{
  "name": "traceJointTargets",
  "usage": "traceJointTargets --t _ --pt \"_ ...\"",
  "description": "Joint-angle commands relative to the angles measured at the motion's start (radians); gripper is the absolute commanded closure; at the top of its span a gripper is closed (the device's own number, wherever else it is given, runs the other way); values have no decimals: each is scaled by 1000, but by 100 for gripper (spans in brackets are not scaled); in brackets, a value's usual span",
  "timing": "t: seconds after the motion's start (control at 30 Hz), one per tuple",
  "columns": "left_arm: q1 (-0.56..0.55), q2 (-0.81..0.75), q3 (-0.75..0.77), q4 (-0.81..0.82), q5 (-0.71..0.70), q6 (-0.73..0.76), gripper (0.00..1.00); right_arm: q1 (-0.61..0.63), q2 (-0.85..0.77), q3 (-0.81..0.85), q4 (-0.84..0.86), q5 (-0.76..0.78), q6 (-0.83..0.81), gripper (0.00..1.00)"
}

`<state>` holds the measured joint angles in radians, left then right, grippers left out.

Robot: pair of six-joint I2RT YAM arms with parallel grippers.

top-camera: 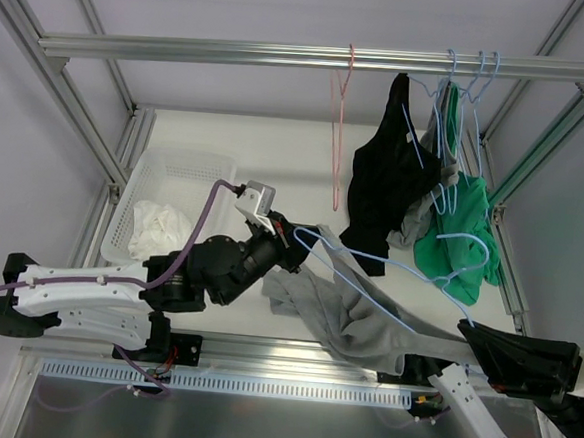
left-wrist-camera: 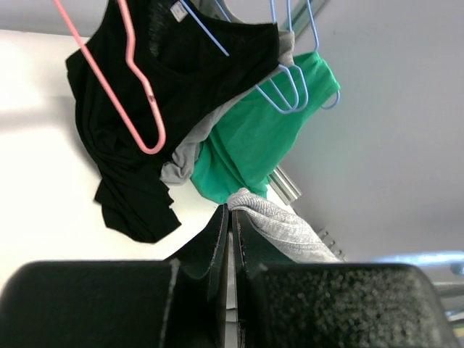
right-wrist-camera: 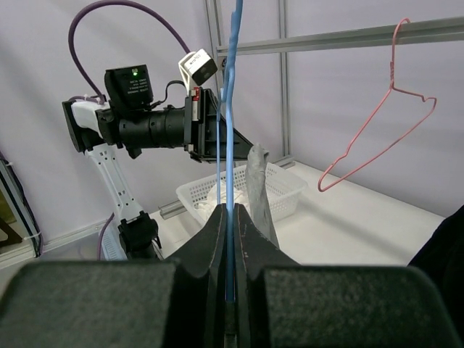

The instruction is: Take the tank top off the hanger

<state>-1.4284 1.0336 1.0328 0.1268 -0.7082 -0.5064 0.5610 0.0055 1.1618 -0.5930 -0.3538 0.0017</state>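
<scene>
As we look from above, one grey tank top (top-camera: 355,319) hangs on one blue hanger (top-camera: 384,260) between our left gripper (top-camera: 288,241) and right gripper (top-camera: 470,332). Three more blue hangers (top-camera: 451,90) and one pink hanger (top-camera: 336,132) hang on the rail (top-camera: 234,52). At the left wrist, the jaws are closed on the top. At the right wrist, they clamp the hanger's wire.

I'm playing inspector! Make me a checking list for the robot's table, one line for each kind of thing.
Surface: white table, no spills seen.
Job's things: grey tank top draped over blue hanger, both off the rail, between the arms.
Clutter: white basket holding white cloth; empty pink hanger; black top and green top hanging on the rail.
Grippers: left gripper shut on the tank top; right gripper shut on the hanger's wire.
Cables: purple cable along the left arm, apart from the cloth.
Surroundings: metal frame, plain walls.
</scene>
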Motion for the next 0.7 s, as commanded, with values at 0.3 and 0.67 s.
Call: traceJointTargets --t 0.3,0.67 --pt "-12 20 128 -29 -117 -29 100 -7 -31 -1 27 48 -39 100" --pt "-13 140 49 40 87 -121 100 -6 -15 -74 263 271 -9 100"
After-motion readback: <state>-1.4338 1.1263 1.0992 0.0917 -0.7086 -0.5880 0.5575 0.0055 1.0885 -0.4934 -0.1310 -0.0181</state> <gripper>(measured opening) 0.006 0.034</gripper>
